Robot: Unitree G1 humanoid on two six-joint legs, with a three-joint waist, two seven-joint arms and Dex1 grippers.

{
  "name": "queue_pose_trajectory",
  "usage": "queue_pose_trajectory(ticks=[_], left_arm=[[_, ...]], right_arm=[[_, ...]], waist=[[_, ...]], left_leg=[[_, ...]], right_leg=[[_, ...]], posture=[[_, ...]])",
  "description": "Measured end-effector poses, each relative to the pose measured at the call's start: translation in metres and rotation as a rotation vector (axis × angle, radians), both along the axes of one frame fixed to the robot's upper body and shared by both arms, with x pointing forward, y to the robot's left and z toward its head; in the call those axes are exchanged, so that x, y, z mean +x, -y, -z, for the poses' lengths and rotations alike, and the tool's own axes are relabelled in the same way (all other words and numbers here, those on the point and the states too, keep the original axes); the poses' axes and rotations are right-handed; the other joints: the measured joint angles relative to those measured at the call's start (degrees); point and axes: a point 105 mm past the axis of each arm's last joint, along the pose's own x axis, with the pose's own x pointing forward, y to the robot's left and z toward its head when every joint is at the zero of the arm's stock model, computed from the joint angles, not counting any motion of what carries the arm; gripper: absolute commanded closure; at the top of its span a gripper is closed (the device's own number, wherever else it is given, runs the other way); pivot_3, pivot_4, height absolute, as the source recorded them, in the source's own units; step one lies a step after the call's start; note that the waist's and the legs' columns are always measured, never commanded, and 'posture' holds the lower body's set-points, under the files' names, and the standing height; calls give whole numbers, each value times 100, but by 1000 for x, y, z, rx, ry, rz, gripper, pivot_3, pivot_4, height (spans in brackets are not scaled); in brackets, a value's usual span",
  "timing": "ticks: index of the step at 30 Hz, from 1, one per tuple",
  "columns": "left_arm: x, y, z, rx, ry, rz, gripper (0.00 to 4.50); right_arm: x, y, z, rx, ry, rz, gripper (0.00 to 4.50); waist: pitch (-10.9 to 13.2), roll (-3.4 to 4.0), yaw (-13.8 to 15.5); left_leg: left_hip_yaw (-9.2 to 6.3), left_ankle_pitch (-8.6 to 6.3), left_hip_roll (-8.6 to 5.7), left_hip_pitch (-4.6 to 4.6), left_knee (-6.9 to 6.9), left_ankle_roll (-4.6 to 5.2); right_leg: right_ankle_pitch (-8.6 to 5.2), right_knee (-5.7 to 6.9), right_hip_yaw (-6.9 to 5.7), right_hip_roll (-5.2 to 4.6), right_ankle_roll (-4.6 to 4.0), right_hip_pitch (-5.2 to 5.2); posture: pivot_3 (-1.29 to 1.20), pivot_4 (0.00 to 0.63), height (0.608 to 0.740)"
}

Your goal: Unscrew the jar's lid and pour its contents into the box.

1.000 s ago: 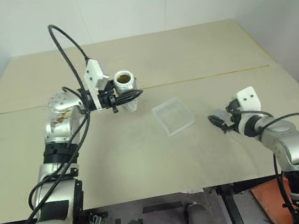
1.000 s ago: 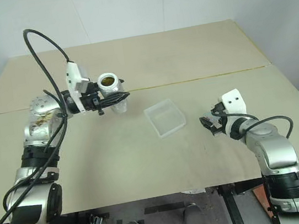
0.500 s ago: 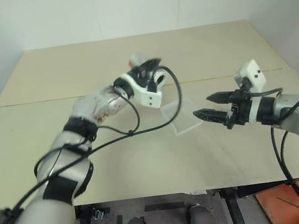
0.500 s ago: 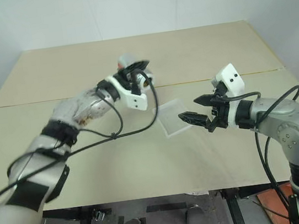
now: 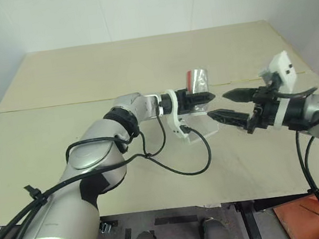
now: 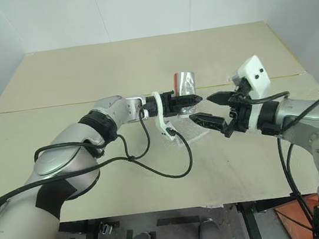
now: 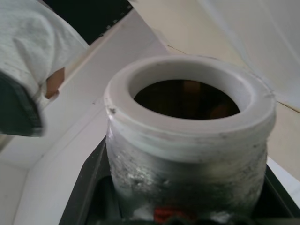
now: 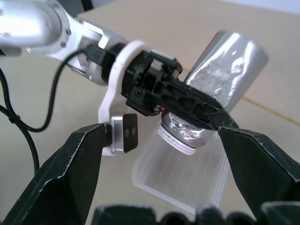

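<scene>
Left eye view: beige desk (image 5: 93, 158) made of two boards, seam across, white walls behind. Left tool (image 5: 201, 97) clamps the jar (image 5: 198, 81), tipped mouth-down over the box (image 5: 203, 126). Right tool (image 5: 224, 104) spread wide, empty, beside it.

No writing, brand, number or sign is showing legibly anywhere in these views. The jar (image 5: 198, 82) is carrying a red band of label at its upper left edge near the centre of the left eye view — but no letters are coming through on it. In the left wrist view a sliver of red is peeking out at the bottom centre below the jar's white rim — also unreadable.
</scene>
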Motion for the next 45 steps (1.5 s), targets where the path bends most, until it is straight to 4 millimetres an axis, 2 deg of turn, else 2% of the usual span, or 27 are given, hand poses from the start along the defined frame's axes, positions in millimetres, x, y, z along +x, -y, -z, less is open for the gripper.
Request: queue_pose_trajectory(ticks=[10, 14, 16, 20, 23, 25, 28, 31, 33, 35, 39, 41, 45], left_arm=[[3, -4, -2, -24, -38, -36, 2479], [17, -17, -15, -304, -373, -232, 2479], [30, -33, -19, -499, -621, -365, 2479], [48, -62, -21, -777, -984, -518, 2479], [60, -76, -28, -1097, -1389, -544, 2479], [61, -83, -29, -1215, -1532, -528, 2479], [60, -99, -6, -1357, -1795, -605, 2479], [53, -108, 22, -1389, -1893, -695, 2479], [49, -111, 24, -1398, -1898, -700, 2479], [47, -110, 16, -1396, -1875, -681, 2479], [46, -110, 3, -1312, -1724, -673, 2479], [45, -107, -3, -1176, -1492, -687, 2479], [47, -91, -19, -794, -820, -673, 2479]], right_arm=[[-4, -1, 0, 33, -2, 18, 46], [-3, -2, 3, 30, -12, 18, 46], [-2, -1, 6, 26, -18, 25, 46], [-2, 0, 9, 23, -27, 32, 46], [-2, 0, 8, 25, -23, 31, 46], [-1, -1, 10, 25, -29, 30, 46], [-1, -3, 12, 27, -38, 29, 46], [-1, -3, 13, 26, -39, 30, 46], [0, -3, 12, 26, -38, 28, 46], [0, -3, 10, 25, -32, 24, 46], [1, -5, 9, 17, -33, 17, 46], [1, -5, 10, 7, -39, 7, 46], [0, -2, 9, -17, -39, 10, 46]], waist=[[0, 0, 20], [0, 0, -15], [-2, 4, -35], [-3, 5, -50], [-3, 5, -50], [-3, 5, -95], [-4, 6, -192], [-4, 6, -276], [-4, 6, -301], [-4, 6, -298], [-4, 7, -295], [-4, 7, -284], [-3, 4, -204]], left_leg=[[0, 1, 0, -2, 0, -1], [2, 8, 1, 2, 0, -14], [3, 13, 2, 4, -1, -23], [1, 12, 2, 4, 0, -21], [-2, 9, 2, 1, 3, -15], [-2, 9, 2, 5, 5, -15], [-5, 8, 1, 15, 5, -14], [-8, 9, 2, 20, 5, -14], [-8, 10, 2, 19, 5, -15], [-7, 10, 2, 20, 5, -15], [-6, 10, 2, 22, 5, -16], [-6, 14, 2, 21, 4, -22], [-6, 12, 1, 19, 4, -19]], right_leg=[[0, 6, -1, -1, 0, 1], [0, 6, 0, -1, -1, 0], [0, 11, 0, -1, -2, 0], [1, 21, 0, -2, -2, 5], [1, 19, -4, -3, -2, 9], [1, 20, -4, -3, -2, 11], [1, 25, -2, -2, -3, 17], [2, 29, -2, 0, -4, 16], [2, 28, -2, 0, -4, 16], [2, 25, -2, 0, -5, 16], [2, 23, -2, 0, -5, 19], [2, 17, -2, 0, -5, 18], [4, 2, -2, 0, -7, 17]], posture=[[0, 150, 740], [0, 150, 740], [0, 150, 740], [0, 150, 740], [0, 150, 740], [0, 150, 740], [0, 150, 740], [0, 150, 740], [0, 150, 740], [0, 150, 740], [0, 150, 740], [0, 150, 740], [0, 150, 740]])
